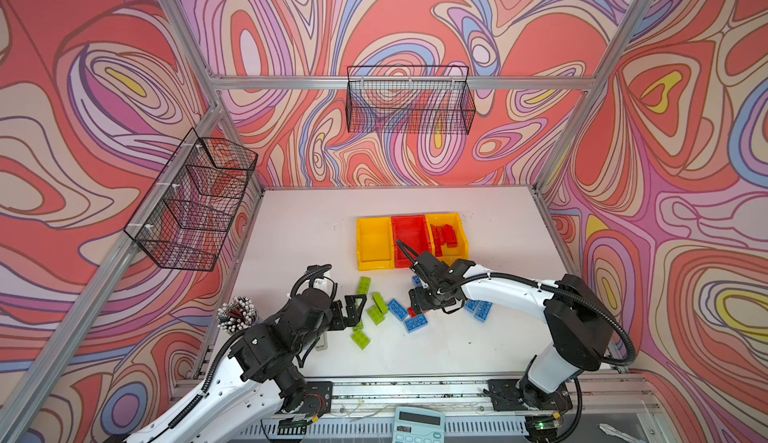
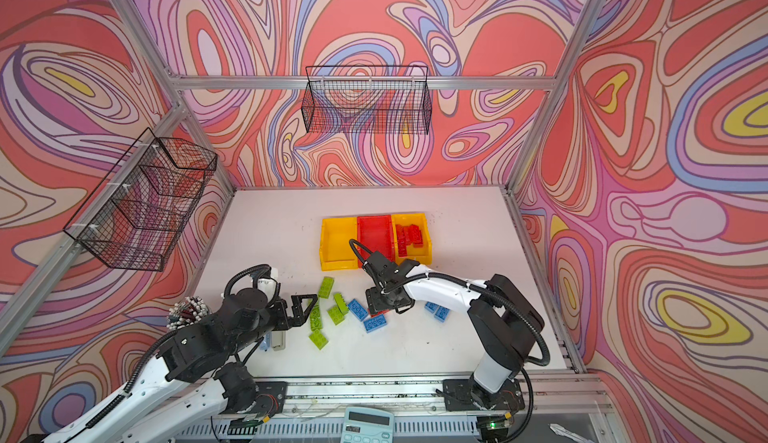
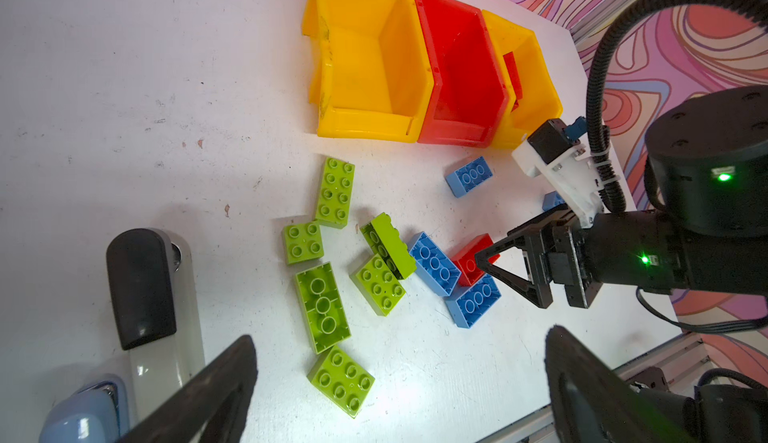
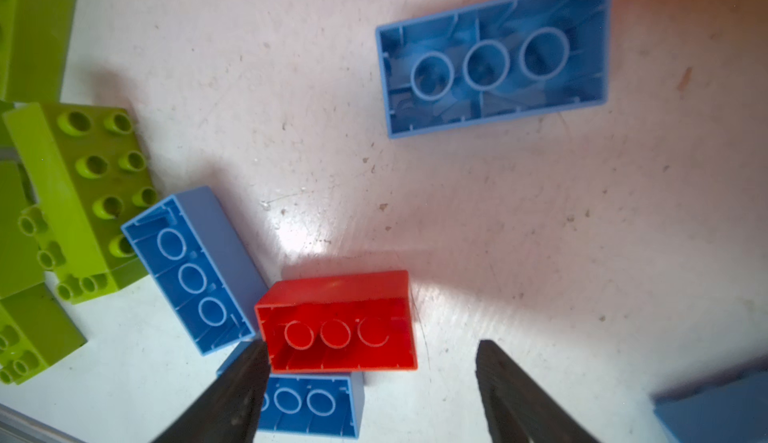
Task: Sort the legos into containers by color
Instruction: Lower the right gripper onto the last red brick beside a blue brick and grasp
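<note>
Filling the yellow bin [image 1: 462, 235] that holds reds [image 1: 446, 235] looks like the job now. Left gripper [image 3: 401, 339] gapes wide, empty, near the greens [image 3: 324, 308]. Right gripper [image 4: 372, 347] hangs jaws apart over a red brick [image 4: 336, 324] touching blues [image 4: 195, 270]; next, drop and pinch.

The left arm [image 1: 266, 337] rises from its base at the near left edge and reaches forward and to the right. Its wrist [image 1: 311, 310] is tilted downward, well above the tabletop [image 1: 415, 353]. The left jaws point toward the middle and stand wide apart. In the left wrist view the two fingers [image 3: 216, 391] show a broad gap between them.

The right arm [image 1: 577, 320] stands up from its base at the near right and bends at the elbow. Its white forearm [image 1: 498, 285] stretches left, and its wrist [image 1: 436, 283] bends downward. The right jaws point down at the tabletop, parted, with their fingers [image 4: 232, 395] close above the surface.
</note>
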